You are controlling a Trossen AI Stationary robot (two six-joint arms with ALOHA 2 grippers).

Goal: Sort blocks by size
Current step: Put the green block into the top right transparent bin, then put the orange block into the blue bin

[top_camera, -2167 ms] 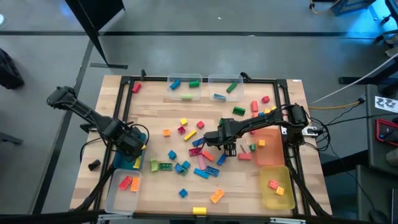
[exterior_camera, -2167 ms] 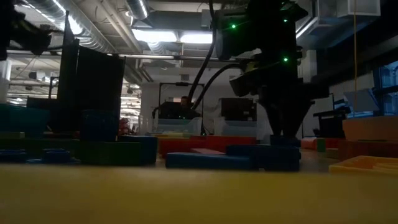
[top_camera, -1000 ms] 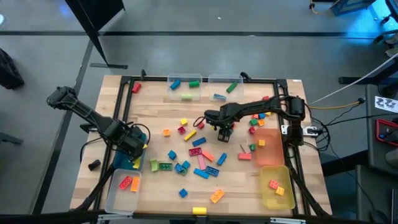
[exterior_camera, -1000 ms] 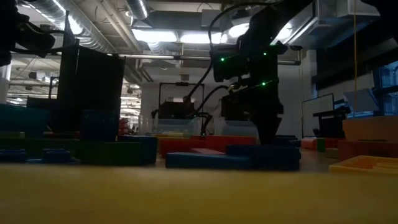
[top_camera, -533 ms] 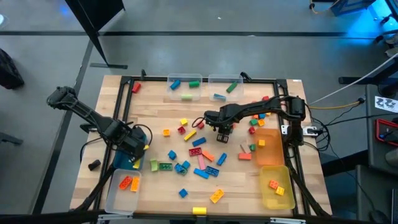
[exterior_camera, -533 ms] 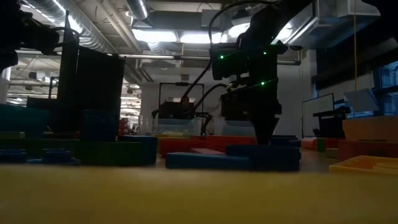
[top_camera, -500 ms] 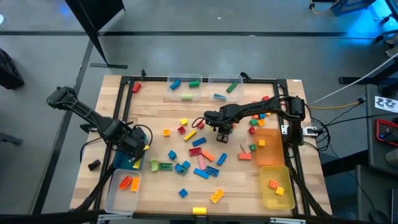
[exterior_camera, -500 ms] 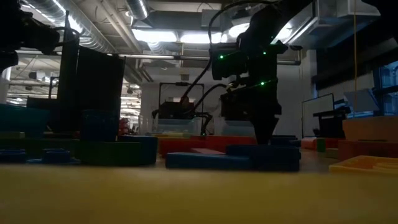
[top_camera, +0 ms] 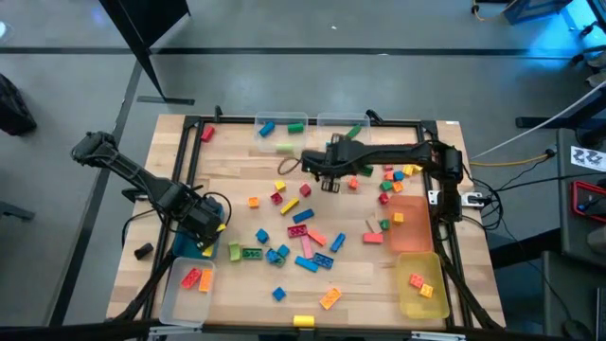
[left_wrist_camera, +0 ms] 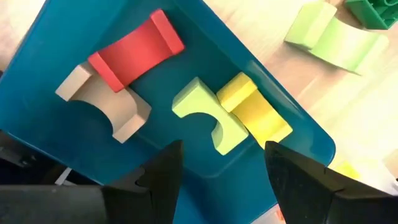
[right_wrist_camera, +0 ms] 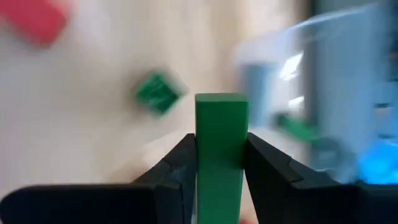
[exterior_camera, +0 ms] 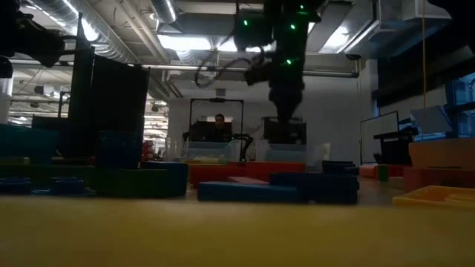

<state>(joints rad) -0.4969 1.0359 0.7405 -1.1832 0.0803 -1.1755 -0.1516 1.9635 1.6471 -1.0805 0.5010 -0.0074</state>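
The right tool is clamped on a green bar, which stands up between its two dark fingers. In the high view that tool hangs over the worktop toward twelve o'clock, just short of the two clear bins at the far edge, with its arm reaching in from the three o'clock side. From table height it sits well above the surface. Below it a small green block lies on the wood.

The left tool stands with its fingers apart over a blue bin at about nine o'clock on the worktop. Inside that bin lie a red block, a tan block, a light green block and a yellow block, the last two touching. A pale green arch lies on the wood just outside it.

The other blocks are scattered across the middle of the worktop, thickest from the centre toward six o'clock. An orange bin sits at four o'clock, a yellow bin at five, and a clear bin with a red piece and an orange piece at seven.
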